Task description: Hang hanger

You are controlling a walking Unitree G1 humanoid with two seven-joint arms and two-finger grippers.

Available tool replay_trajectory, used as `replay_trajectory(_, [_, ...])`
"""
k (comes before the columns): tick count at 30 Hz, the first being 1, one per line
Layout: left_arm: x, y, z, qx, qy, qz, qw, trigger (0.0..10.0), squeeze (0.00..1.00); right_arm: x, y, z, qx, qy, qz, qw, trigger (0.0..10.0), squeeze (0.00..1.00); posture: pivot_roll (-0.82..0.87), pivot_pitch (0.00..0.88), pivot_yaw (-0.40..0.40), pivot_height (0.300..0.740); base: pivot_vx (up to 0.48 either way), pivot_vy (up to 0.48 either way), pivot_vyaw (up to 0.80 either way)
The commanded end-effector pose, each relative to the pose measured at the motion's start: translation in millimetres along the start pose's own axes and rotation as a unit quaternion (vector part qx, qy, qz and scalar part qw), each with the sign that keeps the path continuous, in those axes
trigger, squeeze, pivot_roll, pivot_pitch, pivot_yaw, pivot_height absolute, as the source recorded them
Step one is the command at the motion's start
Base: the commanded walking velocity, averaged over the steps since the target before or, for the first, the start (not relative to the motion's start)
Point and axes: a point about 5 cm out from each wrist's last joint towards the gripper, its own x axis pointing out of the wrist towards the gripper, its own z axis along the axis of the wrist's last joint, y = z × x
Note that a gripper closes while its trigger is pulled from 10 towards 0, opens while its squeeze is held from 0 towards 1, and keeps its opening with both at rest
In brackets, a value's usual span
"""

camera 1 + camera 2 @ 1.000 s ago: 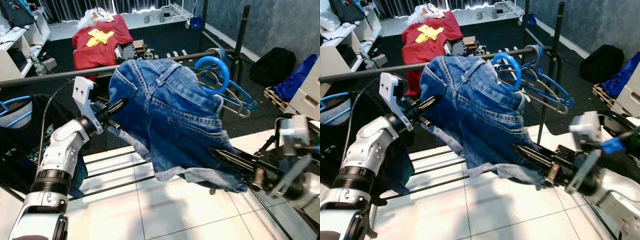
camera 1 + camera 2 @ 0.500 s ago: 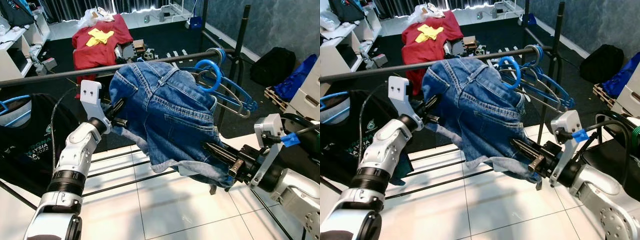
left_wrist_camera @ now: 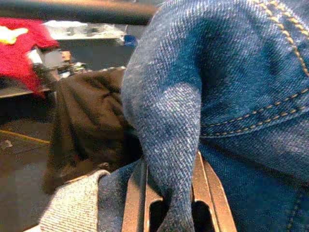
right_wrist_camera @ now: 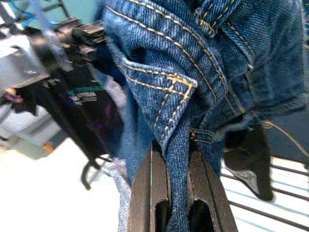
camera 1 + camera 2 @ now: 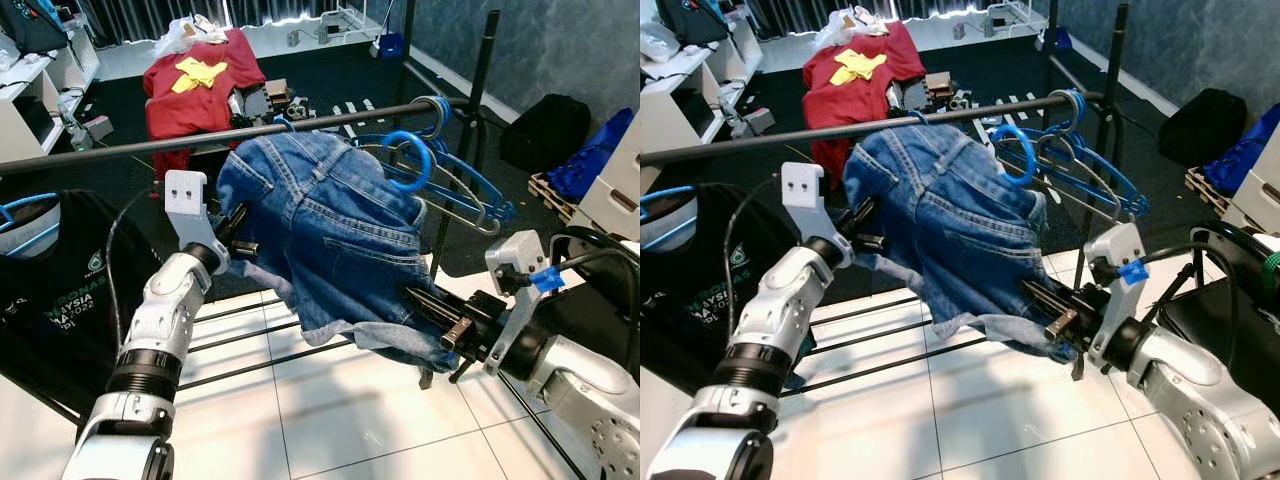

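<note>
Slanting from the rail (image 5: 120,150) down rightward, denim shorts (image 5: 330,240) sit clamped by left hand (image 5: 238,228) and right hand (image 5: 425,303).

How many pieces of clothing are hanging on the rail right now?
2. The denim shorts hang mid-rail, pinched by the left gripper and the right gripper. A black T-shirt hangs at the rail's left end. More could be hidden behind them.

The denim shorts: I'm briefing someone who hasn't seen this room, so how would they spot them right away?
Find the dark clothes rail running across the room. At its middle, both grippers hold up the denim shorts, the left gripper at one edge and the right gripper at the side by a pocket. It is the only blue denim, between a black T-shirt and bare blue hangers.
</note>
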Motion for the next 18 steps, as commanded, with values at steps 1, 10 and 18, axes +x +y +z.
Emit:
replay_trajectory(1, [-5.0,9.9,8.4,-0.003,-0.013,0.005,1.0,0.9,0.0,-5.2,-8.2,-5.4,0.0,0.021,-0.03,0.999,10.0,0.0,-0.11,0.102,0.086,0.74,0.0,0.0,0.0])
replay_trajectory(10, [-18.5,65.3,7.9,0.032,0.026,0.131,0.991,0.0,0.0,-7.4,-2.6,-10.4,-0.01,0.038,-0.004,0.999,10.0,0.0,-0.11,0.103,0.087,0.74,0.0,0.0,0.0])
replay_trajectory(18, [-33.4,42.3,-21.3,0.043,0.091,0.038,0.994,1.5,0.0,-4.0,-8.3,-6.8,-0.018,0.024,-0.026,0.999,10.0,0.0,-0.11,0.105,0.084,0.74,0.0,0.0,0.0])
